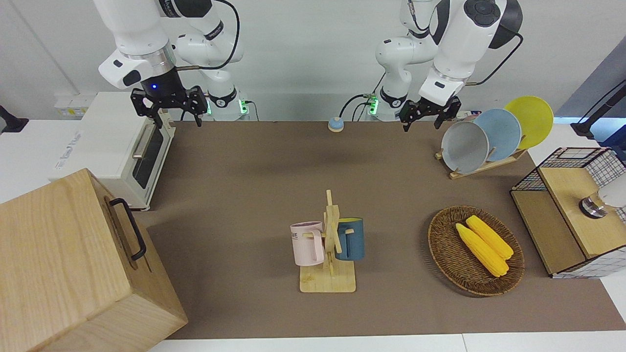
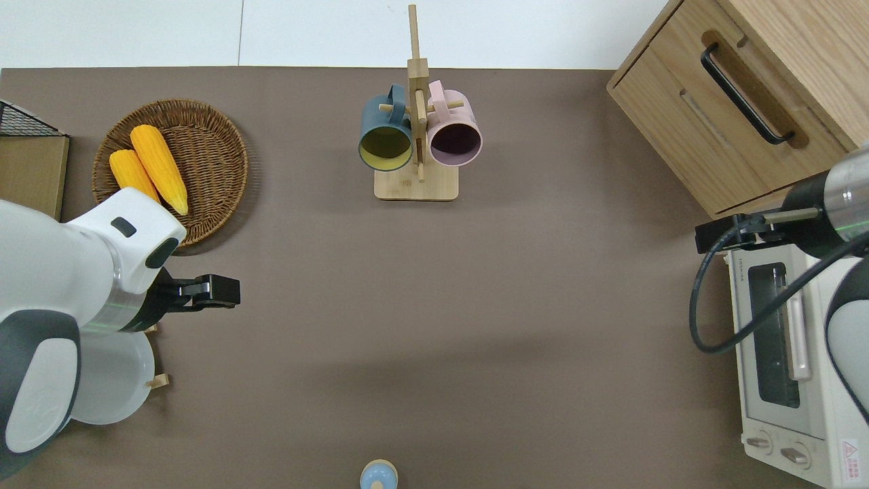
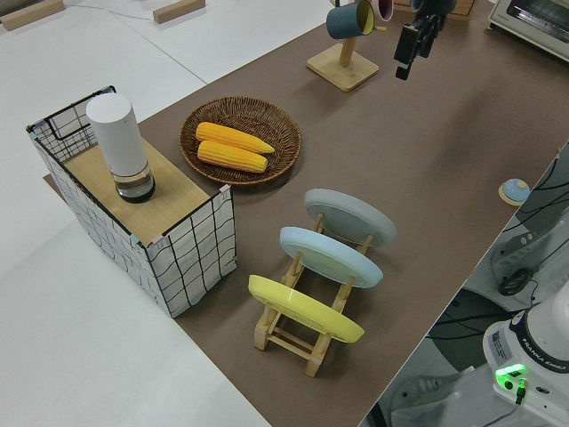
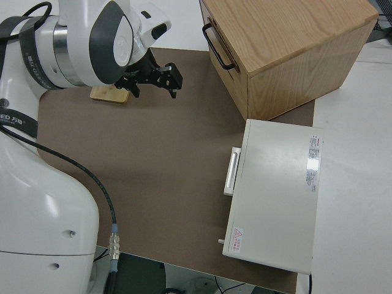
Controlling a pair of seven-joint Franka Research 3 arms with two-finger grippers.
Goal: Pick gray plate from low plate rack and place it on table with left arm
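Three plates stand in the low plate rack (image 1: 481, 166) in the front view, and the gray plate (image 1: 464, 146) is the one closest to the left hand (image 1: 424, 116), which hangs open and empty just beside its rim. From overhead that hand (image 2: 204, 292) is over bare tabletop (image 2: 434, 326) with the plate (image 2: 112, 377) partly hidden under the arm; the right arm is parked. The side view shows the plate (image 3: 351, 216) leaning in its slot, so the approach is in hand, and next the hand likely must close in and straddle the top rim.

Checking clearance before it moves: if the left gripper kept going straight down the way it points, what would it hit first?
Probably bare table. The left gripper hangs over open brown surface beside the low plate rack, clear of the gray plate, though height is hard to judge.
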